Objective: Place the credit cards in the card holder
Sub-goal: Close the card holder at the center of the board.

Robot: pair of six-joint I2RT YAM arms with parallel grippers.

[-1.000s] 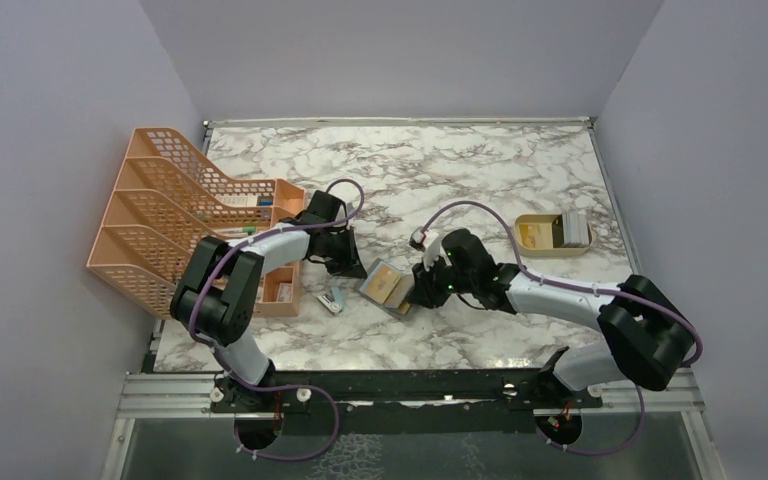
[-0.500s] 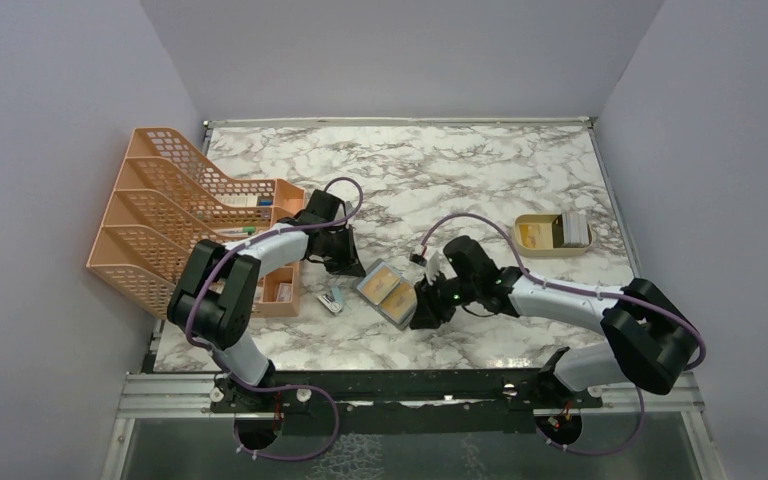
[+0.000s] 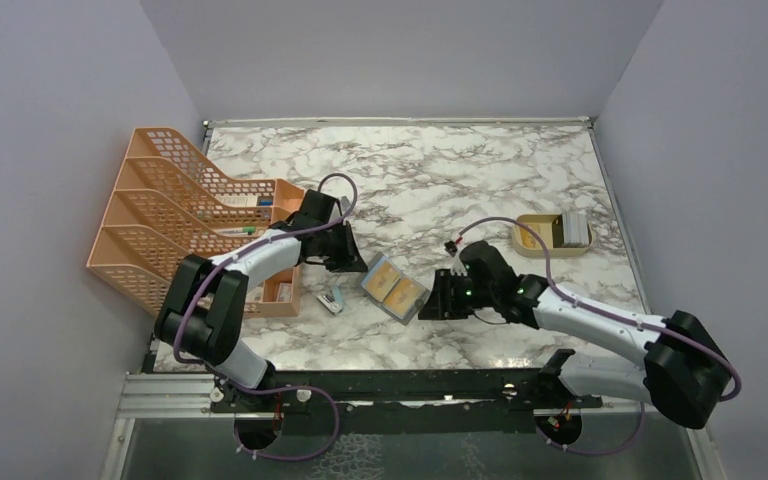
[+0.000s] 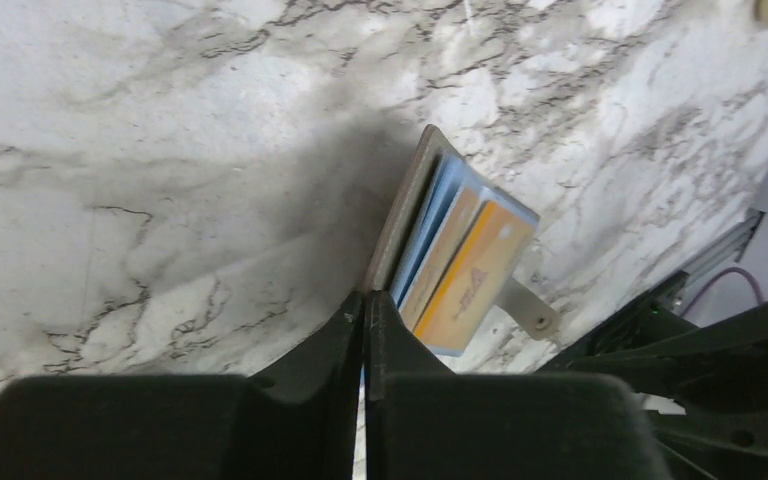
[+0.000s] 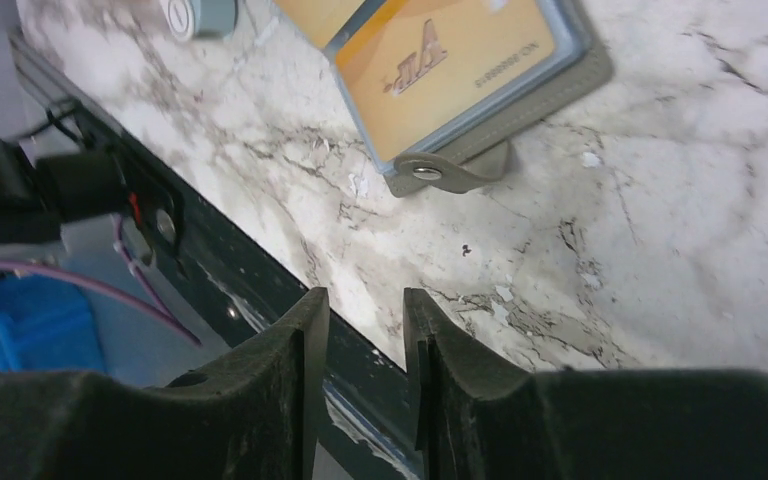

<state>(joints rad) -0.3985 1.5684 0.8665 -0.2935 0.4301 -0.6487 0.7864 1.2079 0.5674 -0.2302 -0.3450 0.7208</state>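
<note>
The card holder (image 3: 395, 289) lies open on the marble table, grey outside and light blue inside. Tan-gold credit cards (image 3: 403, 293) sit in both of its halves. My left gripper (image 3: 358, 264) is shut on the holder's far left edge. In the left wrist view (image 4: 365, 298) its jaws pinch the grey cover (image 4: 408, 215), with a card (image 4: 475, 272) and the snap tab (image 4: 535, 315) beyond. My right gripper (image 3: 429, 307) is just right of the holder, slightly open and empty. In the right wrist view (image 5: 365, 300) the holder (image 5: 550, 95), a card (image 5: 450, 60) and the tab (image 5: 445, 173) lie ahead of the fingers.
An orange mesh file rack (image 3: 175, 215) stands at the left. A shallow tan tray (image 3: 535, 236) holding more cards sits at the right. A small blue-white object (image 3: 334, 299) lies left of the holder. The table's black front rail (image 5: 210, 270) is close under the right gripper.
My right gripper has drawn back from the holder toward the right and the near edge, empty. The holder now lies flatter with cards in both halves. The left gripper keeps its hold.
</note>
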